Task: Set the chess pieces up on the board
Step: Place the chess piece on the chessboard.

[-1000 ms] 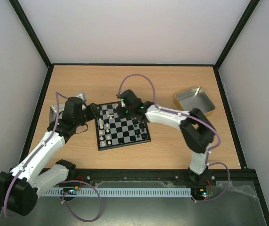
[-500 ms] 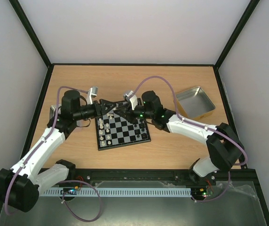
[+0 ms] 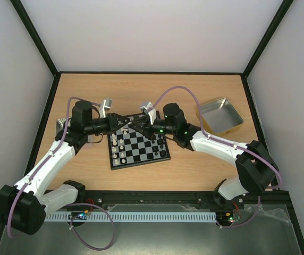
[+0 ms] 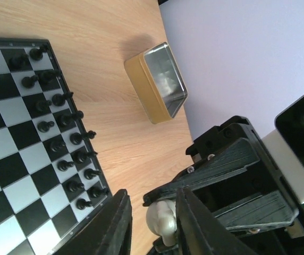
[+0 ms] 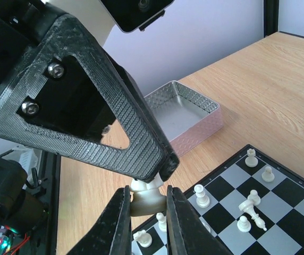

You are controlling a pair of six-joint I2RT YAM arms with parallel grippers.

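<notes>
Piece: The small cream-white chess piece (image 5: 141, 202) is up in the air, right where the tips of the two grippers meet.
Right gripper: The right gripper (image 5: 145, 194) is closed narrow on the piece and pinches it from both sides.
Which way it points: The piece pokes out past the right gripper's tips, straight toward the left gripper.
Left gripper: The left gripper (image 4: 152, 207) has one finger on each side of the piece. One finger seems to touch it, and a thin gap shows by the other. I cannot tell if it squeezes.
Nearer arm: Both are at the piece, but only the right one surely has it.
Board: The small black and grey checked board (image 3: 141, 144) lies under both grippers, below their tips.
Next move: I think the left gripper must squeeze before the right one lets go, or the piece may fall.
</notes>
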